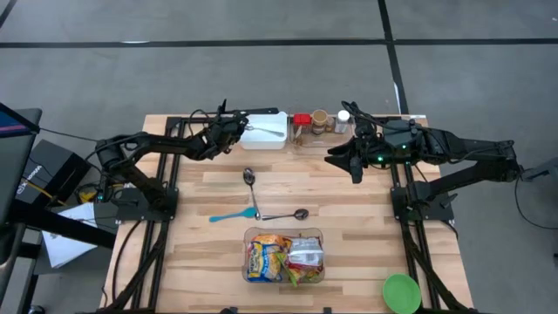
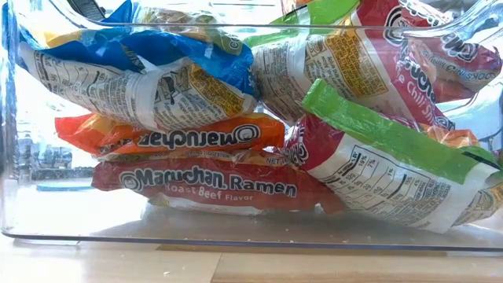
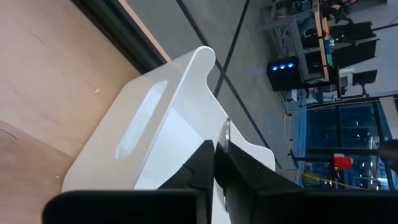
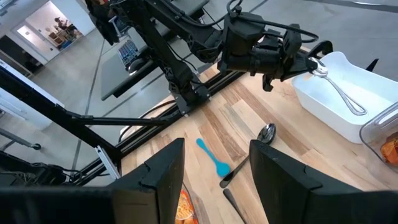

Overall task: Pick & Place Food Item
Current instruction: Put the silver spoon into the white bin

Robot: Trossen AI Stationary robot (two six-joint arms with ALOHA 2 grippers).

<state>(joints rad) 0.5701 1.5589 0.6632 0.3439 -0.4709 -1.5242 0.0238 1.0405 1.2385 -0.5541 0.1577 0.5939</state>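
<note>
A grey concrete floor [image 1: 261,78] crossed by dark lines surrounds the wooden counter [image 1: 200,253]. Beyond it stand a desk [image 3: 323,28] with dark equipment, small blue lights [image 3: 283,65], and large windows [image 3: 348,134] showing a dim blue outside.

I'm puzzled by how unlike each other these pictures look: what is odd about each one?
Low view: the clear bin fills the frame, ramen packets looming. Left wrist view: tilted, its shut left claw a dark blur against the white tray. High view: evenly lit, mild edge bending.
</note>
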